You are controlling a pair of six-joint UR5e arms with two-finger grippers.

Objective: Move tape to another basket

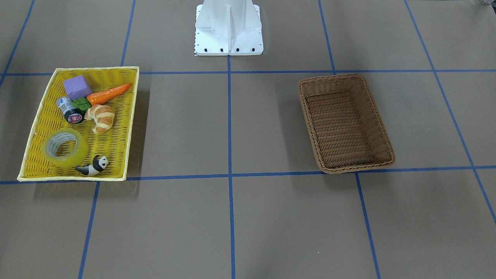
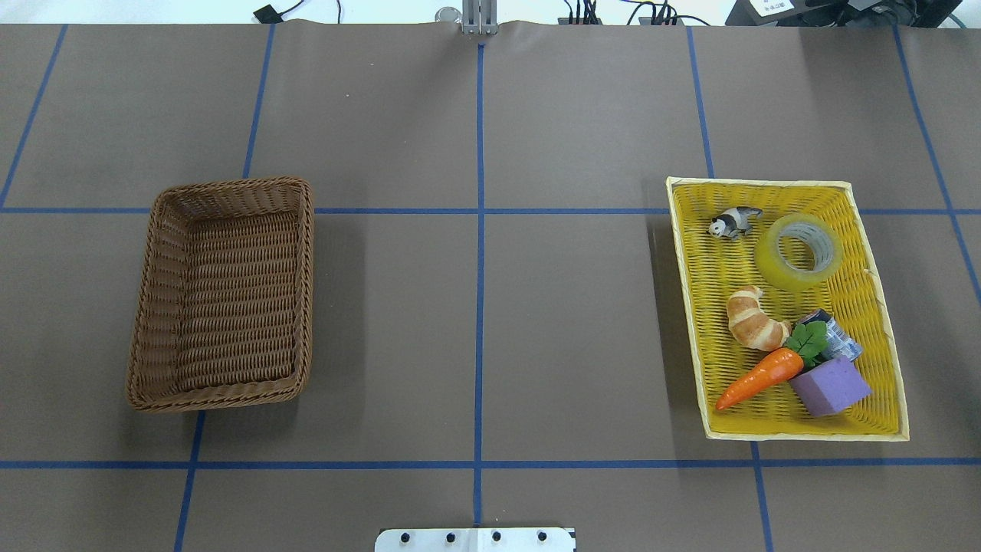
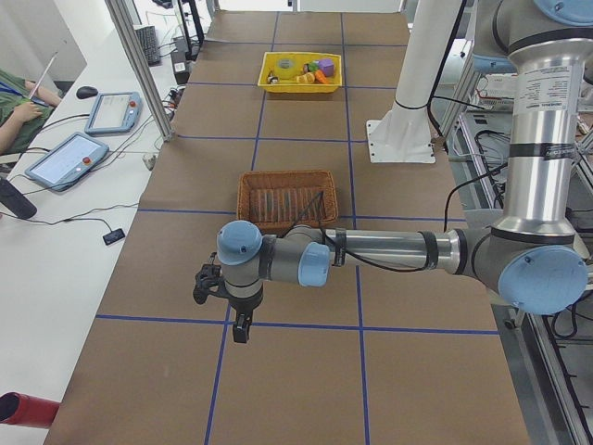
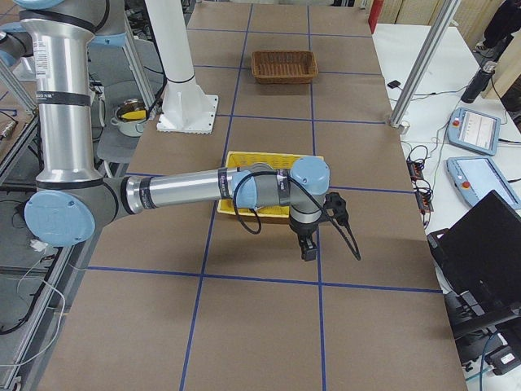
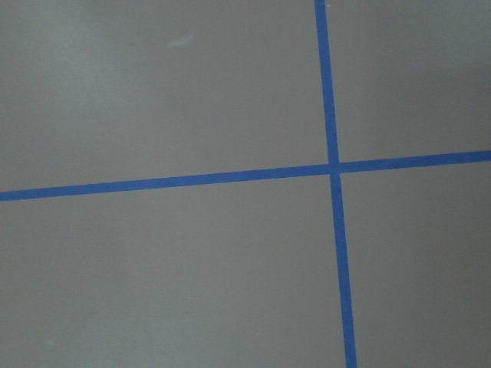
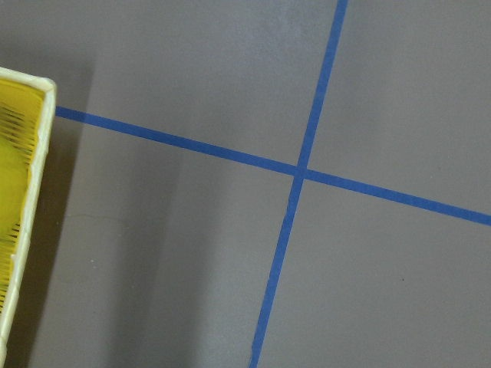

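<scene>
Right gripper point(image 4: 309, 252) near woven tray point(image 2: 713, 261), glossy tape point(image 2: 775, 267)

Basket and tray on the table point(image 2: 536, 322), well apart.
Basket point(image 2: 230, 184) left, tray point(image 2: 705, 307) right. In the tray: tape point(image 2: 774, 264) at the far end, panda point(image 2: 733, 222) just left of it, croissant point(image 2: 755, 320) mid-tray, carrot point(image 2: 759, 378), block point(image 2: 830, 386) and can point(image 2: 835, 337) at the near end.

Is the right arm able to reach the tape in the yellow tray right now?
Probably yes: the tape lies uncovered in the yellow tray, only a panda figure close by, and the right arm hovers beside that tray.
</scene>
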